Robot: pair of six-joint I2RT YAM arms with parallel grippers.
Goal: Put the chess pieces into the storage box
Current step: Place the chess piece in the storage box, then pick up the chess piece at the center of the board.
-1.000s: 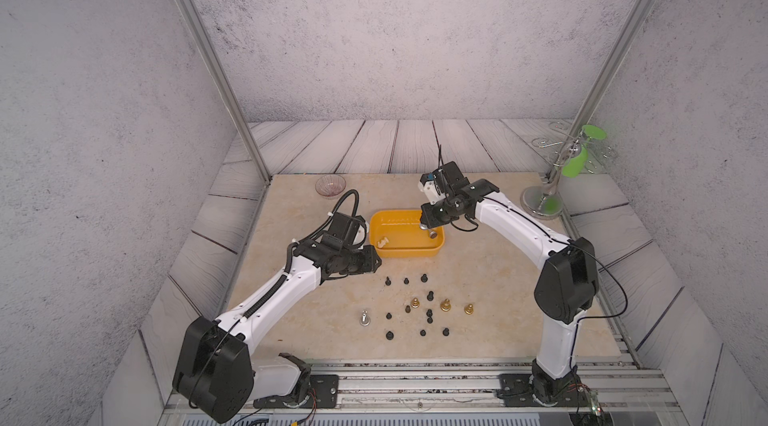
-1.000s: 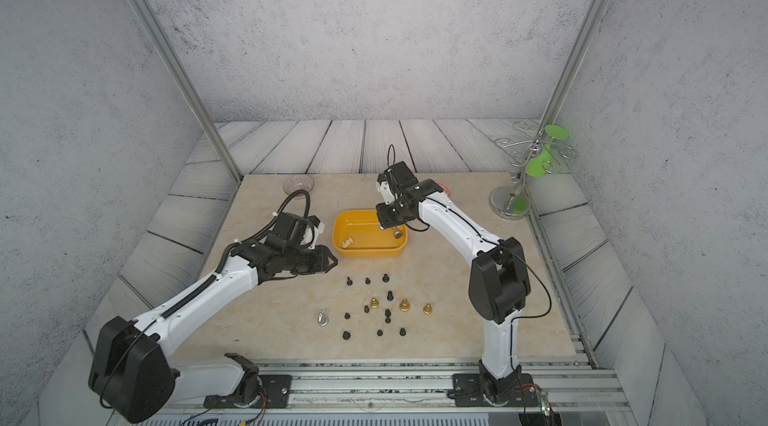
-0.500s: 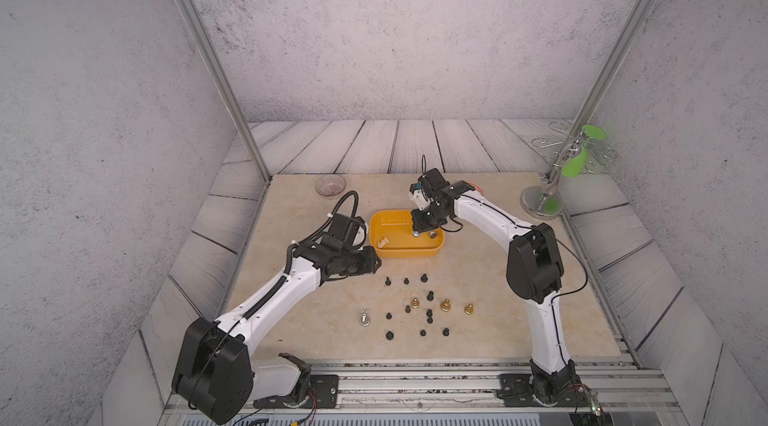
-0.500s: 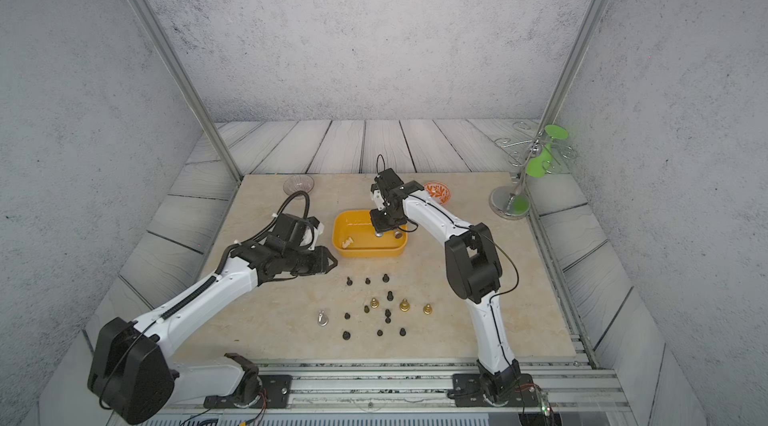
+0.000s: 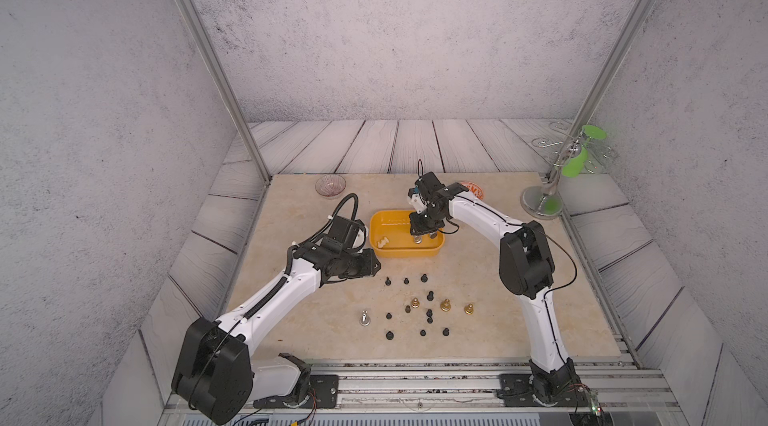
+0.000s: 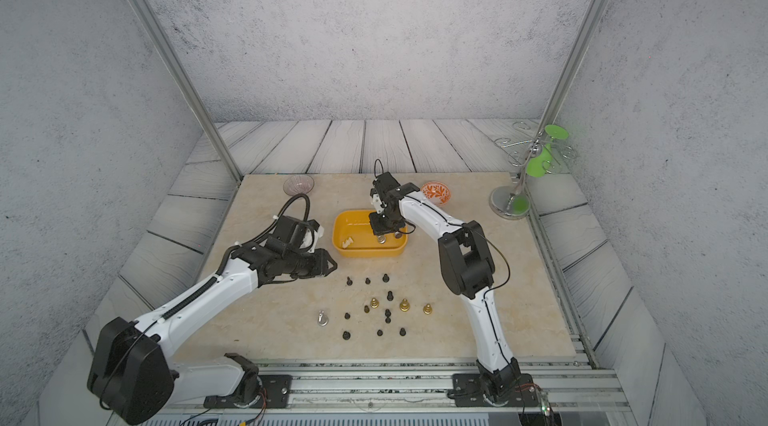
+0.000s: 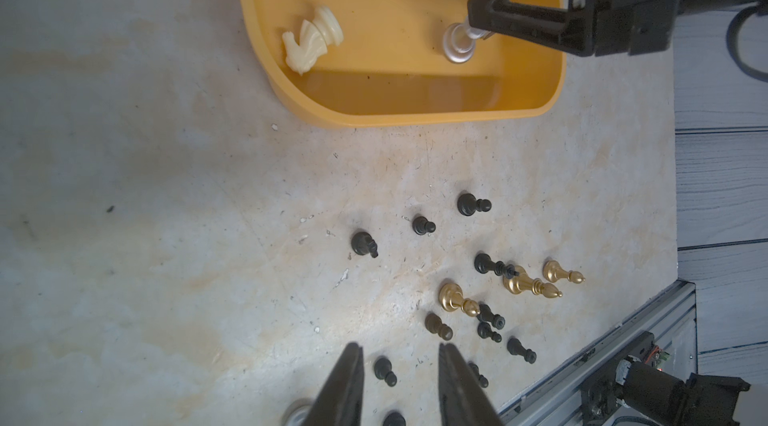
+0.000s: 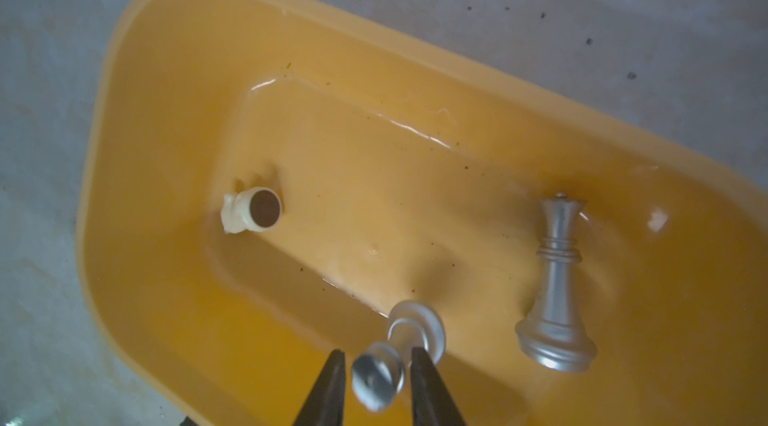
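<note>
The yellow-orange storage box (image 5: pixel 405 253) (image 8: pixel 124 112) sits mid-table. My right gripper (image 5: pixel 422 232) (image 8: pixel 378 351) hangs inside it, jaws open. A blurred silver chess piece (image 8: pixel 378 378) is loose between its fingers, base toward the box floor. A silver queen (image 8: pixel 557 278) and a cream knight (image 8: pixel 245 211) (image 7: pixel 311 39) lie in the box. Several black chess pieces (image 5: pixel 430 295), three gold ones (image 5: pixel 445 305) and a silver one (image 5: pixel 364 318) stand on the table in front of the box. My left gripper (image 5: pixel 376 266) (image 7: pixel 399 347) hovers open and empty left of them.
A clear glass bowl (image 5: pixel 330 185) stands at the back left. An orange-patterned bowl (image 6: pixel 435 192) sits behind my right arm. A metal stand with a green cup (image 5: pixel 544 203) is at the back right. The metal rail (image 5: pixel 415 374) runs along the front edge.
My right gripper moved left over the box, came down into it and opened, letting go of the silver piece. The left arm has not moved.
</note>
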